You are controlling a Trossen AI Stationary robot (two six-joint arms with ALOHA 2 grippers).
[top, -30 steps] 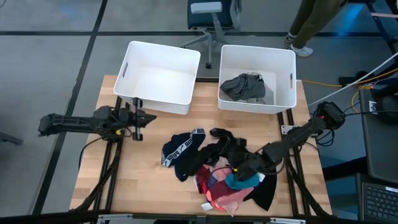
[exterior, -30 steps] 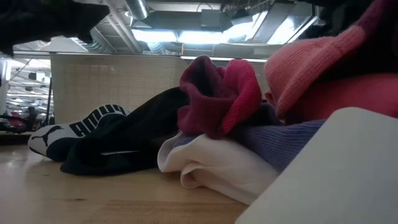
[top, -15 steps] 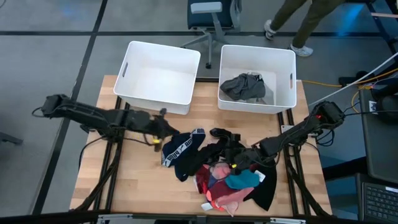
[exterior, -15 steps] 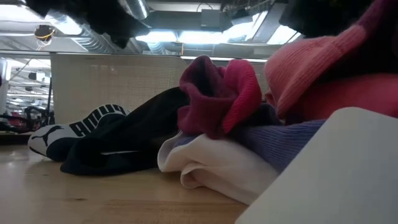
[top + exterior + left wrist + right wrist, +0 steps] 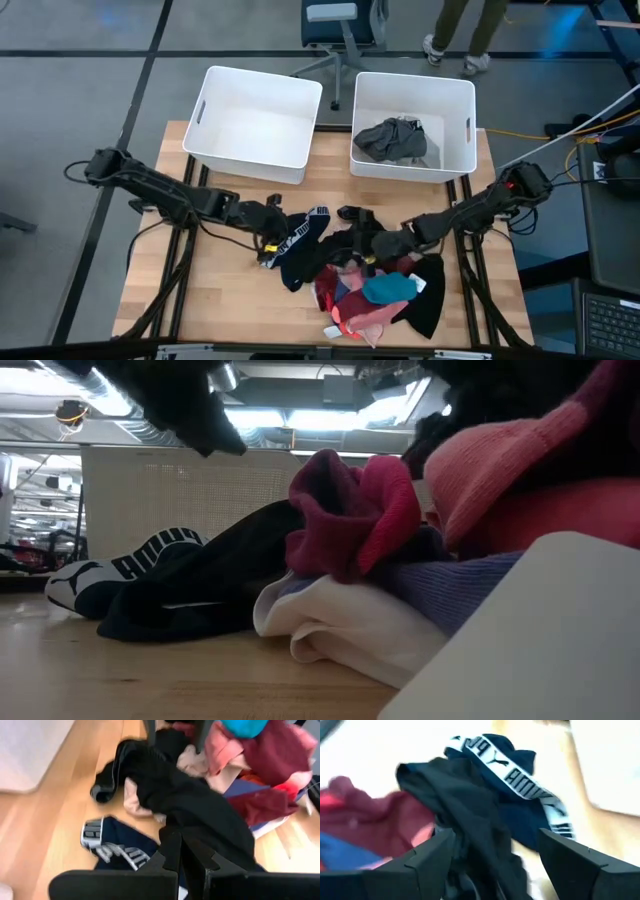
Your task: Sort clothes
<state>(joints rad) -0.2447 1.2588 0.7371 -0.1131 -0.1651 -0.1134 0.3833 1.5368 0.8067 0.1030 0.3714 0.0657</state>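
The clothes lie in a heap point(image 5: 370, 285) on the wooden table, right of its middle: pink, red, teal and black pieces. A dark blue garment with a white lettered band point(image 5: 295, 238) point(image 5: 115, 852) lies at the heap's left edge. My left gripper point(image 5: 270, 234) point(image 5: 180, 842) is shut and hovers just left of that band, above the table. My right gripper point(image 5: 373, 246) point(image 5: 495, 850) stands open over the heap's far side. A black garment point(image 5: 470, 820) lies between its fingers. My right gripper slants down from the table's right, its open fingers point(image 5: 432, 852) on either side of a ridge of the black garment point(image 5: 475, 835). The garment lies on the heap. Whether the fingers touch the cloth I cannot tell.
Two white bins stand at the far edge: the left one point(image 5: 262, 72) holds nothing, and the right one point(image 5: 415, 78) holds a grey garment point(image 5: 392, 140). Bare wood point(image 5: 190, 285) lies left of the heap. A person's legs point(image 5: 460, 30) and an office chair point(image 5: 335, 25) show beyond the table.
My left gripper, shut throughout, has swung from near the table's left edge toward the heap and tipped downward, reaching the lettered band. My right gripper has gone a little toward the far left across the heap, staying open. The clothes have kept still.
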